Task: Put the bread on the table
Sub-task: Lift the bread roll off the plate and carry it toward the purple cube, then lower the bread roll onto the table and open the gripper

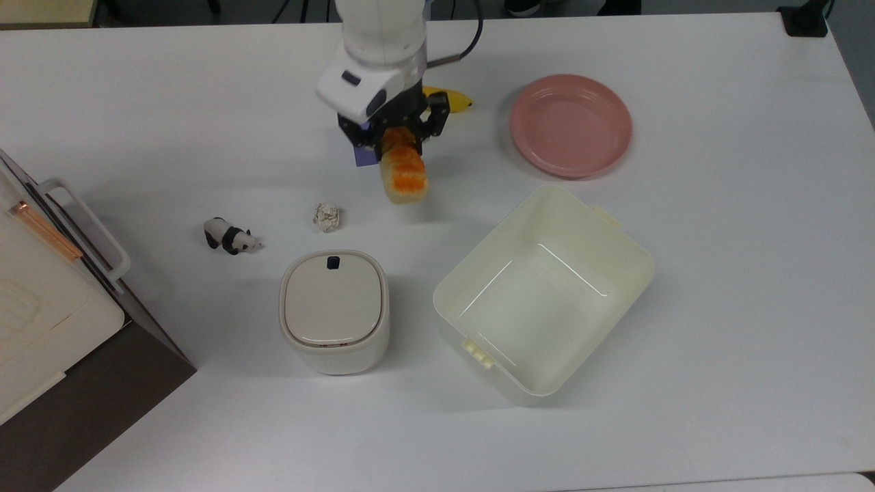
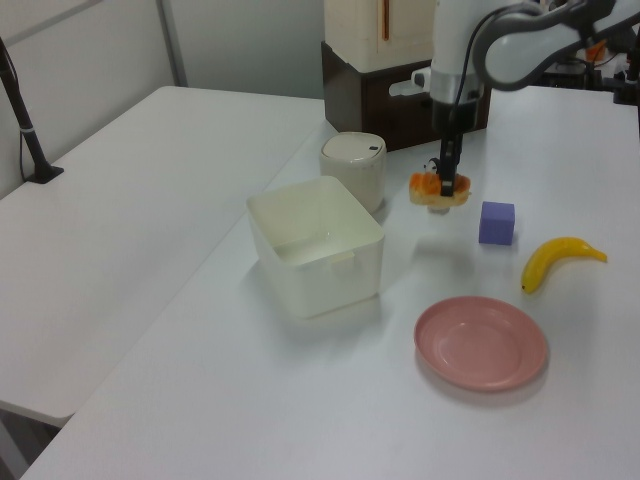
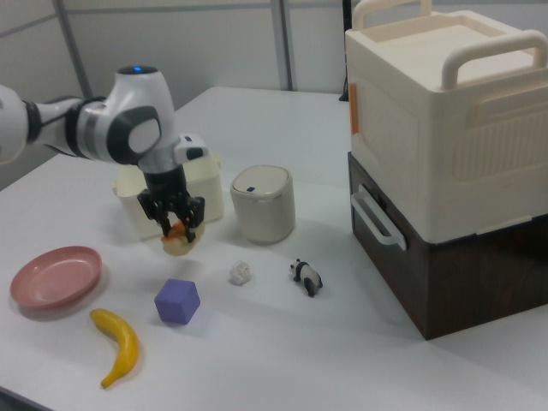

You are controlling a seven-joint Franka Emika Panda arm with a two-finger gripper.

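Observation:
The bread [image 1: 405, 176], a small tan bun with an orange-brown top, hangs above the white table [image 1: 718, 287] in my gripper [image 1: 398, 142], which is shut on one of its ends. In the left view the bread [image 2: 437, 191] hangs clear of the tabletop below the gripper [image 2: 447, 181], between the lidded bin and the purple block. The right view shows the bread [image 3: 178, 240] under the gripper [image 3: 176, 224], in front of the cream tub. The pink plate [image 1: 569, 125] holds nothing.
A purple block [image 2: 496, 222] and a banana [image 2: 556, 260] lie near the gripper. A paper ball [image 1: 327, 216], a toy panda [image 1: 230, 236], a lidded bin [image 1: 333, 310] and an open cream tub [image 1: 545, 290] stand nearby. A large cream and brown cabinet [image 3: 448, 145] occupies the top view's left edge.

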